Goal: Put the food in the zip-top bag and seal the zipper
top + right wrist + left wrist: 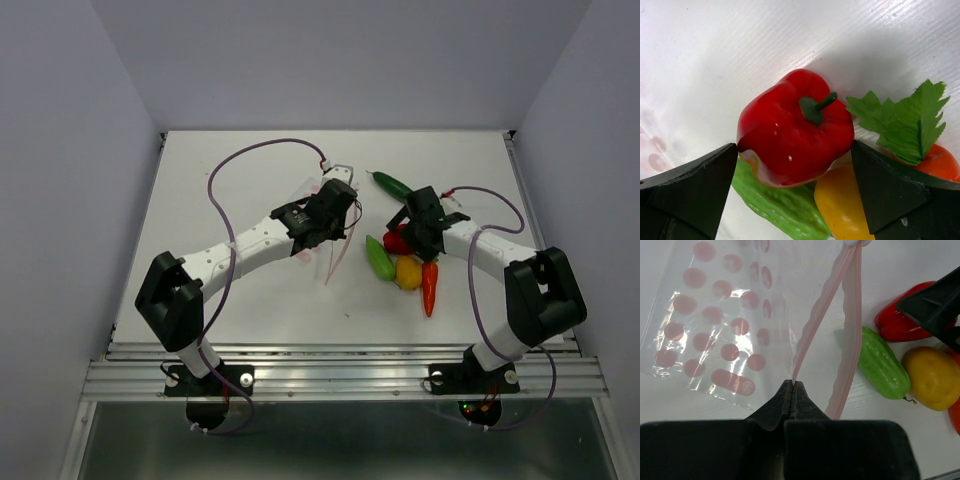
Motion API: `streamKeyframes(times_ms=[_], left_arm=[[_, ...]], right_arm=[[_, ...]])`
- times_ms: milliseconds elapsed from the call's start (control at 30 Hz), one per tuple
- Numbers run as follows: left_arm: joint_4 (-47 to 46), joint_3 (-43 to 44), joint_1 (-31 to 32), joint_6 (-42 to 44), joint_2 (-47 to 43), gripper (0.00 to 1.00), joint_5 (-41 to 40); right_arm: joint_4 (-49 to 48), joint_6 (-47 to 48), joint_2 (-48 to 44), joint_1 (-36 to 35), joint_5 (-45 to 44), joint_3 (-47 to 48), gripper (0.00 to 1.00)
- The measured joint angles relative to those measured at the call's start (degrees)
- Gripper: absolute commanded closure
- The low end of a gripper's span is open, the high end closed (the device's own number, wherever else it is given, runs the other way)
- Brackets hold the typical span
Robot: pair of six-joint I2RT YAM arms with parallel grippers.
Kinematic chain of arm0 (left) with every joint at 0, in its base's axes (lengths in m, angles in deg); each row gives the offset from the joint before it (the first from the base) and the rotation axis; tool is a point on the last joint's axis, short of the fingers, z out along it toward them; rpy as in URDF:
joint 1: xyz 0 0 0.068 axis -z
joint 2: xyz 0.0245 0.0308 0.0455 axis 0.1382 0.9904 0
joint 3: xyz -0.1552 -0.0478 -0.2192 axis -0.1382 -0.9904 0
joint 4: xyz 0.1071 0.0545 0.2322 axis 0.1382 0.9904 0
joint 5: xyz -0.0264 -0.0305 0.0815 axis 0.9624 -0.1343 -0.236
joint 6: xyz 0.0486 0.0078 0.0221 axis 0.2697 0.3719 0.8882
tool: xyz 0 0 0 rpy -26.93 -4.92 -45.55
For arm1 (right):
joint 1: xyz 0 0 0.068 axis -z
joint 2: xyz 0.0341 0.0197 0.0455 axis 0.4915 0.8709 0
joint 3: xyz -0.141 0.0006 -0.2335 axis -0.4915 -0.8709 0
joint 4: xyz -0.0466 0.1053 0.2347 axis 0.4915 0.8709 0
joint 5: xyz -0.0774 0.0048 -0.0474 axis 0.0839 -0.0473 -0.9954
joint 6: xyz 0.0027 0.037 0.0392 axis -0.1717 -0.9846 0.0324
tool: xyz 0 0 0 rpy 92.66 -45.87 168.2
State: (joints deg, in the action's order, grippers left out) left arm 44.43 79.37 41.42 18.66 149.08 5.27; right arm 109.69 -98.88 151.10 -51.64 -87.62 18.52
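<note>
My left gripper [791,385] is shut on one side of the pale pink zipper [815,320] of the zip-top bag [715,315]. The clear pink-dotted bag is held up by its zipper edge and its mouth is parted. From above, the bag [312,190] shows mostly under my left gripper [347,222]. The food lies to the right. My right gripper [794,144] is open, its fingers on either side of the red bell pepper [795,125]. The pepper rests beside the light green pod [775,205] and the yellow-orange piece [840,205]. The carrot [940,162] with its leafy top lies beside them. The dark green cucumber [390,184] lies apart, farther back.
Purple cables [225,180] loop over the white table behind both arms. The table's side rails [520,190] and grey walls bound the space. A finger of the right gripper [935,305] shows in the left wrist view above the pepper [900,322].
</note>
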Motion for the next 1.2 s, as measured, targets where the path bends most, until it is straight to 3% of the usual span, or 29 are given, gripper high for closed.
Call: streamKeyframes(times_ms=[367,500,1033,1067,1200], left_arm=[[-0.61,0.0,0.0,0.02,0.02,1.0,0.72],[-0.7,0.0,0.0,0.02,0.02,1.0,1.03],[-0.96,0.02,0.0,-0.02,1.16,1.0,2.56],[-0.96,0.0,0.0,-0.02,1.18,1.0,2.62],[-0.98,0.0,0.0,-0.02,1.18,1.0,2.97]], right_arm=[[-3.74,-0.46,3.58,0.0,-1.88,2.23,0.04],[-4.63,-0.33,3.91,0.0,-2.21,2.29,0.0],[-6.97,-1.62,8.31,0.0,-2.73,4.42,0.0],[-6.97,-1.7,8.66,0.0,-2.97,4.42,0.02],[-6.97,-1.31,9.6,0.0,-3.87,4.44,0.26]])
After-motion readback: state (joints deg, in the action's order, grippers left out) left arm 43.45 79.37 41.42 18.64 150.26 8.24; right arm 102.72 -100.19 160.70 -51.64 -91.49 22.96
